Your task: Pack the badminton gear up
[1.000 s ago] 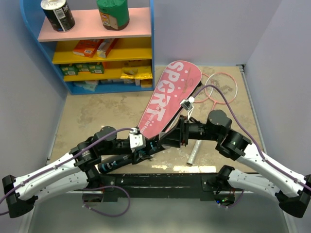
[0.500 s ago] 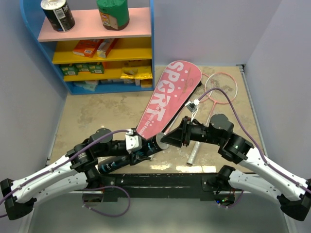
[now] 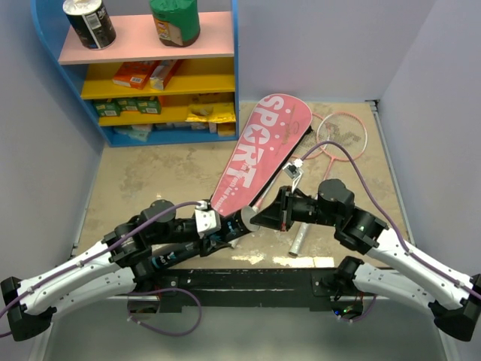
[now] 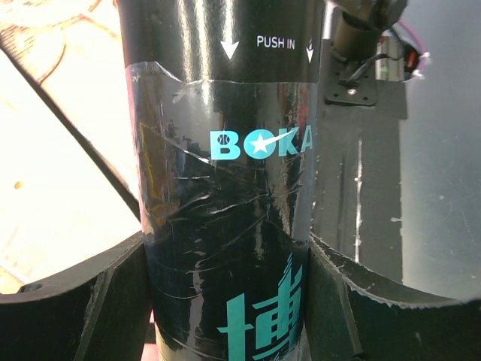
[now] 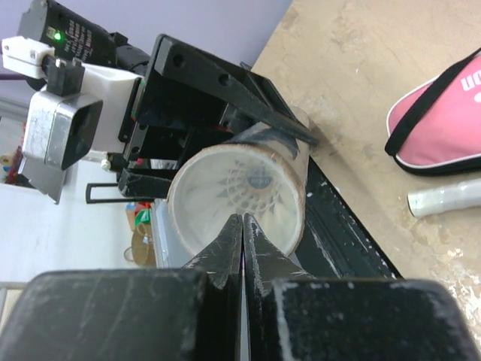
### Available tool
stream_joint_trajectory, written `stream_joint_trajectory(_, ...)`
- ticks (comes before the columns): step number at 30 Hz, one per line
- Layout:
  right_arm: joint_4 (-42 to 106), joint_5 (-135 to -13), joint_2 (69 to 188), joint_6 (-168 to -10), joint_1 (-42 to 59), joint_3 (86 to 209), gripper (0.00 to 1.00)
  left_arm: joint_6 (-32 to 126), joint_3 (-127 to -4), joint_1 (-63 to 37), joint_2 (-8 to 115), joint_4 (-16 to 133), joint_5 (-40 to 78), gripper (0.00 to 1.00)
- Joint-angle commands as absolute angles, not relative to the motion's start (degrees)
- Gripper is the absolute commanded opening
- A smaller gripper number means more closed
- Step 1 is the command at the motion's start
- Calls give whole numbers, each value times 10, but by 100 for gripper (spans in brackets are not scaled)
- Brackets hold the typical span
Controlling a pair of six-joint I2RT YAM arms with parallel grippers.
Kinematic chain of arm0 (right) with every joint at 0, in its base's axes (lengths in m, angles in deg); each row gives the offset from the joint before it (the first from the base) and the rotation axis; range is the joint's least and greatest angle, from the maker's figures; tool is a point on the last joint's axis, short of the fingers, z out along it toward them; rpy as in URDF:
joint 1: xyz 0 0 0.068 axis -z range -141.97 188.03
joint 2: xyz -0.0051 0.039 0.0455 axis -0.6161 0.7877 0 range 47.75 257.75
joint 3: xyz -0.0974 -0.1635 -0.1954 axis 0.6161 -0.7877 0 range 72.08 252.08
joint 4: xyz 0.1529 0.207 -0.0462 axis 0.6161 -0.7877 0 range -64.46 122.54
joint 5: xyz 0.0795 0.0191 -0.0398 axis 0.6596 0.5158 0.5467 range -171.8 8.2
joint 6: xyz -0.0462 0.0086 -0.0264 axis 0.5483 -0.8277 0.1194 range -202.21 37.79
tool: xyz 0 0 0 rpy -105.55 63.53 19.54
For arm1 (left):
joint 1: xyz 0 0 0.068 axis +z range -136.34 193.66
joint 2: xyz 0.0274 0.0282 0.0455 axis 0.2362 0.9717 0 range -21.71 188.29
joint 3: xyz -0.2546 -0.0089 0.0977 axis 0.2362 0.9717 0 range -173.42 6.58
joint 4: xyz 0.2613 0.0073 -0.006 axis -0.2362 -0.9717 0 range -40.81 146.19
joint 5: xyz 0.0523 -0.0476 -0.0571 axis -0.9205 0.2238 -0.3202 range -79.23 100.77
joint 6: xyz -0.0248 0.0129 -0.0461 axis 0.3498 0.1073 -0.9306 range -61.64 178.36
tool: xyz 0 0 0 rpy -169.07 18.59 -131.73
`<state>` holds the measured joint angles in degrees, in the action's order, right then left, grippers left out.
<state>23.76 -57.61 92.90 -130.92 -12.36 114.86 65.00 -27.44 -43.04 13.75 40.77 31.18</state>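
Counter (image 3: 158,180): sandy, stone-patterned, walled in by pale panels, with 2 robot arms reaching in from the near edge.
Left gripper (image 3: 229,223): near centre, grasping the long black tube (image 4: 225,188). The left wrist view shows a dark finger pressed against each side of the tube.
Tube, left wrist view: glossy black wrap with teal "BOKA" lettering, white "PUSH IN" and arrows above it. The right wrist view does not show this print.
Tube, right wrist view: its open end faces the camera, and the white shuttlecock (image 5: 252,184) sits inside it. The shuttlecock cannot be made out from overhead.
Right gripper (image 5: 242,233): clenched shut on nothing, its 2 fingers pressed flat together, tip just in front of the tube's mouth.
Overhead view: the 2 grippers meet tip to tip near the centre, just beyond the near edge.
Pink cover (image 3: 263,150): racket-shaped, white "SPORT", black edge, lying flat on a slant. Its wide head is far and right of centre, and its narrow end is by the grippers.
Rackets (image 3: 342,134): 2 thin pink frames, heads overlapping, at the far right beside the cover's head.
Silvery racket handle: lies on the counter near the right arm.
Shelf unit (image 3: 234,68): blue, far left, with 2 cans (image 3: 89,21) on its pink top board and boxes on the yellow boards below.
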Motion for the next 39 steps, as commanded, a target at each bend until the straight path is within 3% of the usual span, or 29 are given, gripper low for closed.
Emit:
stream_joint_trajectory(1, 162, -556, 946, -1287, -148, 1148, 0, 641, -297, -434, 118, 541, 277, 0)
stream_joint_trajectory(13, 169, -580, 979, -1284, -218, 1146, 0, 634, -294, -413, 110, 550, 230, 0)
stream_joint_trajectory(20, 24, -814, 990, -1268, -216, 1273, 1, 642, -293, -414, 125, 537, 184, 0)
stream_joint_trajectory(21, 5, -871, 990, -1266, -215, 1317, 8, 643, -295, -413, 127, 536, 174, 0)
stream_joint_trajectory(24, -68, -992, 992, -1262, -210, 1403, 18, 641, -308, -413, 145, 531, 90, 0)
stream_joint_trajectory(26, -117, -1036, 990, -1262, -210, 1440, 21, 643, -331, -414, 170, 507, -3, 0)
stream_joint_trajectory(30, -159, -1095, 974, -1262, -210, 1491, 36, 673, -358, -400, 218, 478, -134, 0)
stream_joint_trajectory(39, -164, -1070, 932, -1262, -210, 1438, 36, 697, -373, -176, 357, 467, -206, 0)
